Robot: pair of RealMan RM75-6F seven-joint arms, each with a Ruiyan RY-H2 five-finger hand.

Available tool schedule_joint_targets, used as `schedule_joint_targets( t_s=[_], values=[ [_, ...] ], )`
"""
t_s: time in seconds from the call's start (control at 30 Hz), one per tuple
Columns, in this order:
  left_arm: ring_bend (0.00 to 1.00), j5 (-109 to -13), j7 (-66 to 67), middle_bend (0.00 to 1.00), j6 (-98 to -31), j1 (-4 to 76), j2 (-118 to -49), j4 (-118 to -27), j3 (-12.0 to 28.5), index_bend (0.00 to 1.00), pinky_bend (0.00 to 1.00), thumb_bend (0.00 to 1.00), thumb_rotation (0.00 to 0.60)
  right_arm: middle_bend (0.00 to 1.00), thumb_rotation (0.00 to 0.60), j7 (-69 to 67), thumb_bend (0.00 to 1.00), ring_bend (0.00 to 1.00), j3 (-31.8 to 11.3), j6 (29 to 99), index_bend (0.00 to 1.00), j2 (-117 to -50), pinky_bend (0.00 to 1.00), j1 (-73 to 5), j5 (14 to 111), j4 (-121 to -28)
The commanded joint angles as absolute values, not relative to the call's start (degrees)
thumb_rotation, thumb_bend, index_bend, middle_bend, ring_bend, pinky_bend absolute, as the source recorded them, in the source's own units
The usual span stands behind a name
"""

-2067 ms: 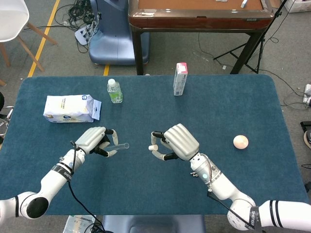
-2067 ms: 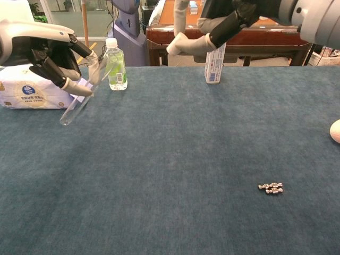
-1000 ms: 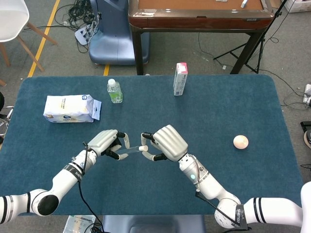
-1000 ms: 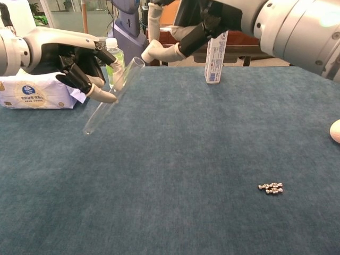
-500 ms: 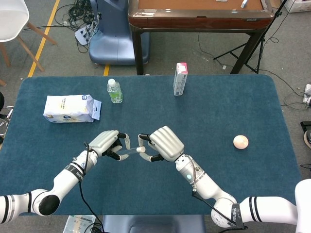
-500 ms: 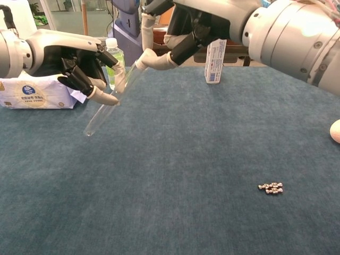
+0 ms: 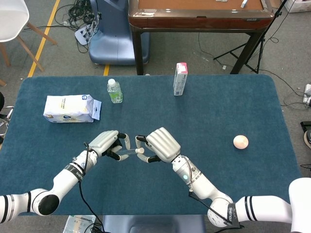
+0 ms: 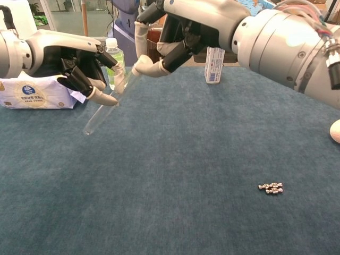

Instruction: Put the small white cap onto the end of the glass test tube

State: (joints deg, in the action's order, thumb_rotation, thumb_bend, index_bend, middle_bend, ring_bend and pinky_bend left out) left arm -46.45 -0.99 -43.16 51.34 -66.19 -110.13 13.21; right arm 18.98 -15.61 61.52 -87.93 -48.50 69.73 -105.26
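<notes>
left hand (image 8: 79,64) holds tilted tube (image 8: 103,109) | right hand (image 8: 175,32) pinches cap (image 7: 139,150) | cap at tube's upper open end

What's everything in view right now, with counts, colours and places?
clear glass test tube: one, transparent, tilted, held in the left hand above the table
small white cap: one, white, at the tube's upper end, in the right hand
blue cloth-covered table: one, dark blue
white tissue pack: one, far left
small plastic bottle: one, green label, far side
upright white carton: one, pink top, far centre
pale round ball: one, right side
small metal chain piece: one, silvery, near right
left hand: white, holds the tube
right hand: white, fingers pinch the cap
</notes>
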Motion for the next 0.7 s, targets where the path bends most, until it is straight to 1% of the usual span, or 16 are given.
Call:
schedule_joint_targets(
  t_s=[0.03,0.3,0.37,0.53,0.63,0.7],
  values=[
    [0.94,-46.52,-1.11,1.0,-43.15,51.36,-66.1,-110.16,13.17,0.66,1.0,0.27,0.6,1.0,0.6,18.9,0.41,1.0,-15.56,61.47,0.64,-88.22,1.0,-48.61,69.65,-104.95],
    [0.94,-46.86,-1.51,1.0,-43.15,51.25,-65.82,-110.14,12.87,0.66,1.0,0.27,0.6,1.0,0.6,18.94,0.41,1.0,-15.26,61.32,0.63,-88.56,1.0,-48.77,69.64,-104.4],
    [0.94,-47.11,-1.45,1.0,-43.34,51.17,-65.83,-110.07,12.72,0.66,1.0,0.27,0.6,0.99,0.6,19.0,0.41,1.0,-15.22,61.2,0.62,-88.34,1.0,-48.76,69.47,-104.53],
    [0.94,-48.22,0.24,1.0,-44.74,51.0,-66.0,-109.79,11.85,0.66,1.0,0.27,0.6,0.99,0.6,18.27,0.41,1.0,-15.28,61.37,0.44,-87.67,1.0,-48.5,69.81,-104.93],
    [0.94,-48.89,1.99,1.0,-45.96,50.88,-66.3,-109.55,11.04,0.66,1.0,0.27,0.6,0.99,0.6,17.94,0.41,1.0,-15.26,61.78,0.37,-87.07,1.0,-48.15,70.17,-105.25],
    [0.94,-49.23,3.09,1.0,-46.74,50.79,-66.67,-109.31,10.51,0.66,1.0,0.27,0.6,0.99,0.6,17.62,0.41,1.0,-15.27,62.21,0.35,-86.6,1.0,-47.8,70.52,-105.55]
  ],
)
